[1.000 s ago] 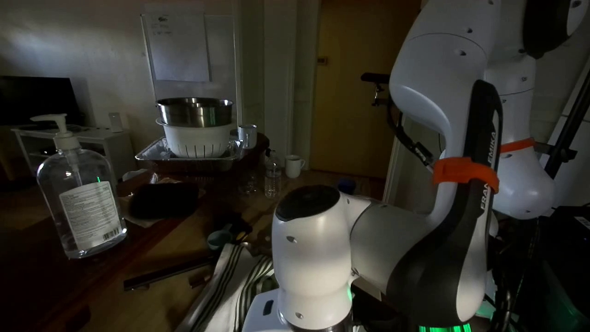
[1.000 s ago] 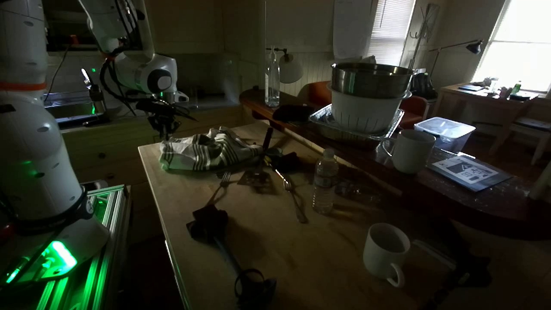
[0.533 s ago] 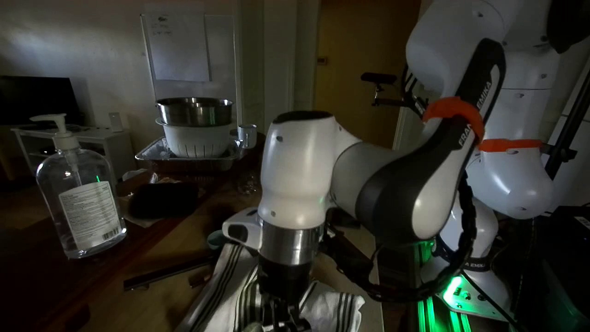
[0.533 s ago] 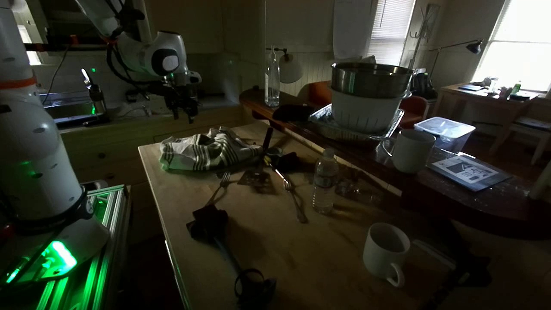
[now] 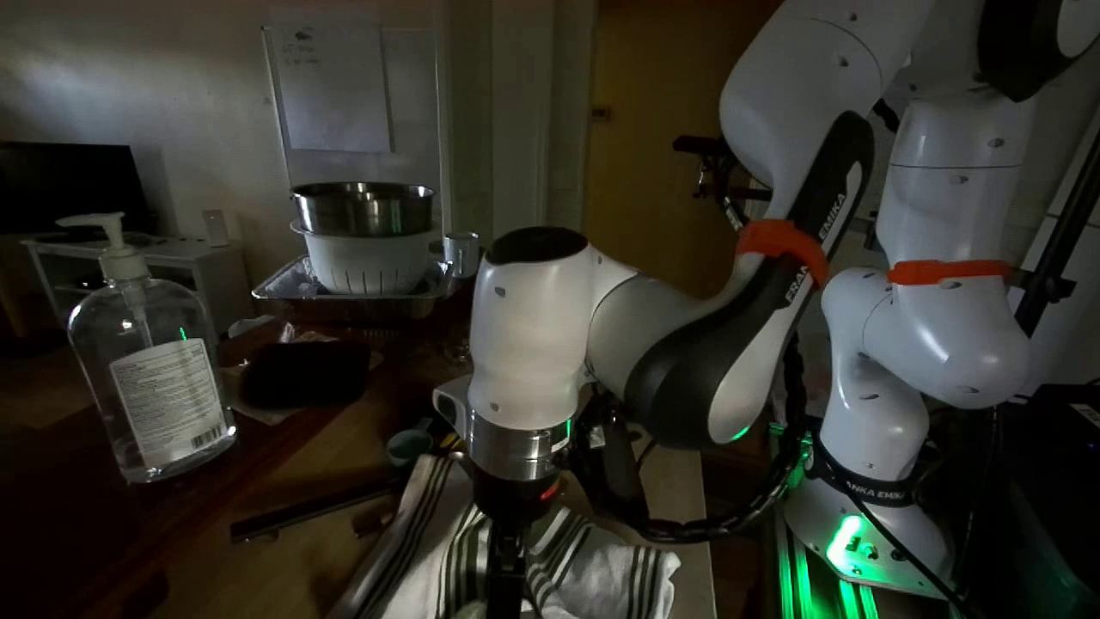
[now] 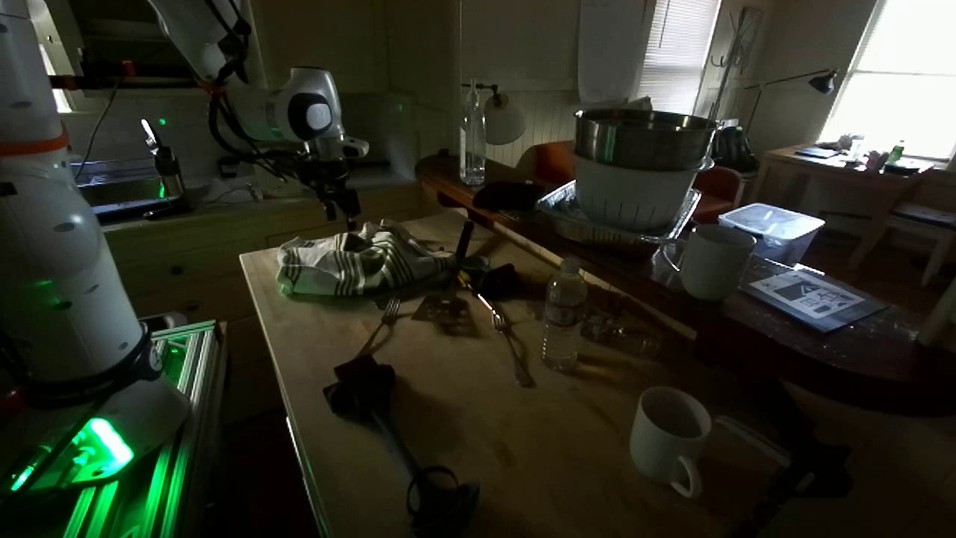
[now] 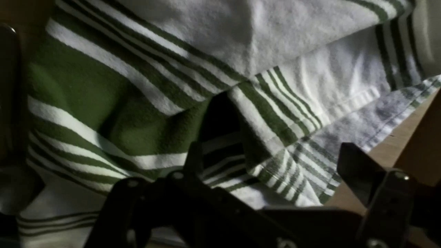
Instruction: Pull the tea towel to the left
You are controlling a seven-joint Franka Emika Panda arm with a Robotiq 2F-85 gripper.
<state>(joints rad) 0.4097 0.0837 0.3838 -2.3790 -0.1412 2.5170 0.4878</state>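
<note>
The tea towel, rumpled and off-white with dark green stripes, lies on the wooden table in both exterior views (image 5: 614, 563) (image 6: 366, 261). Close up, it fills most of the wrist view (image 7: 293, 38), with a dark fold opening between my fingers. My gripper (image 7: 270, 151) stands open, one fingertip in front of the fold and the other near the towel's edge, beside bare wood. In an exterior view the gripper (image 6: 341, 217) points down just over the towel's far side; whether the tips touch cloth I cannot tell. Nothing is held.
Forks (image 6: 499, 321), a water bottle (image 6: 564, 321) and a white mug (image 6: 670, 441) are on the same table. A dark strap-like object (image 6: 362, 385) lies near its edge. On the dark raised counter stand a clear pump bottle (image 5: 155, 387) and stacked bowls (image 5: 365, 249).
The arm has swung so that the gripper moved from beside the towel's end to above its middle, lowering slightly over the last half second. Its fingers have spread. The towel looks unmoved.
</note>
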